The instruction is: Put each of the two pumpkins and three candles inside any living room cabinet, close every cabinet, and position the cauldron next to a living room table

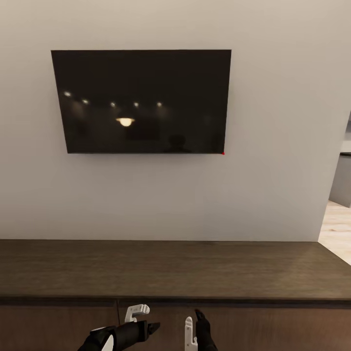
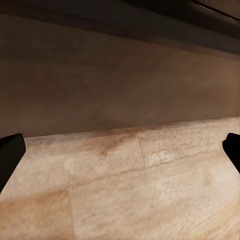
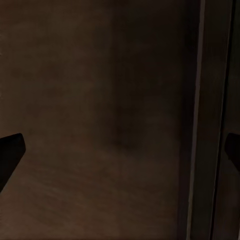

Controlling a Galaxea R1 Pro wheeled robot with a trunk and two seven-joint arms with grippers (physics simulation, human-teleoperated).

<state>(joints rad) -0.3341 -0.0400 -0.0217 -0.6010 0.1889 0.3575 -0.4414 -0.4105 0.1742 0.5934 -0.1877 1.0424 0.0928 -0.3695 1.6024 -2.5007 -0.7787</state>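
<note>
The long dark-brown cabinet (image 1: 175, 268) runs across the lower head view, its flat top bare and its drawer fronts flush under the top edge. My left gripper (image 1: 144, 319) and right gripper (image 1: 194, 327) hang side by side just before those fronts, both open and holding nothing. In the left wrist view the left gripper (image 2: 120, 150) spreads wide over the cabinet's lower front (image 2: 120, 75). The right gripper (image 3: 120, 150) faces a dark cabinet panel (image 3: 100, 125) from close up, beside a vertical seam (image 3: 200, 125). The pumpkins, candles, cauldron and table are out of view.
A black television (image 1: 141, 100) hangs on the grey wall above the cabinet. Light wood-plank floor (image 2: 130, 190) lies at the cabinet's foot. At the right edge an opening (image 1: 336, 224) leads past the wall's end to more floor.
</note>
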